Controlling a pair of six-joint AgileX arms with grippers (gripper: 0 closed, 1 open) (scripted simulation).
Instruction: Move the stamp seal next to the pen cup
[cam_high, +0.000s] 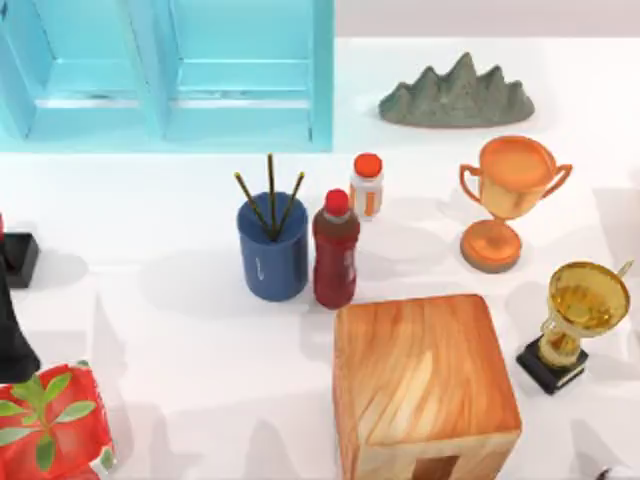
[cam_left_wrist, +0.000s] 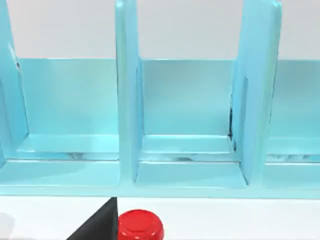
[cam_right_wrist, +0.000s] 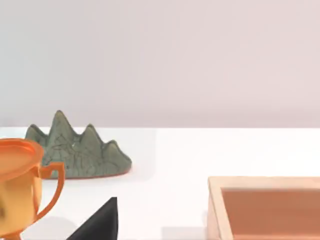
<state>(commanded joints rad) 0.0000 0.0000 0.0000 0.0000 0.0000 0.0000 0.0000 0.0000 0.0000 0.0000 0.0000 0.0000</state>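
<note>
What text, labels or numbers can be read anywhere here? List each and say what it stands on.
No readable text in any view.
Dark red bottle: paler band round its middle, no letters legible.
White bottle with the orange cap: orange label patch, too blurred to read.
Red packet with green leaves: picture only, no words to be made out.
Pen cup: a pale mark, not lettering.

Glossy red rounded knob of the stamp seal (cam_left_wrist: 140, 225), smooth like plastic. Warm grained wood on the big block (cam_high: 425, 385); rough matt stone on the grey-green mountain ornament (cam_high: 455, 95). Shiny gold metal on the small trophy (cam_high: 580, 315).
</note>
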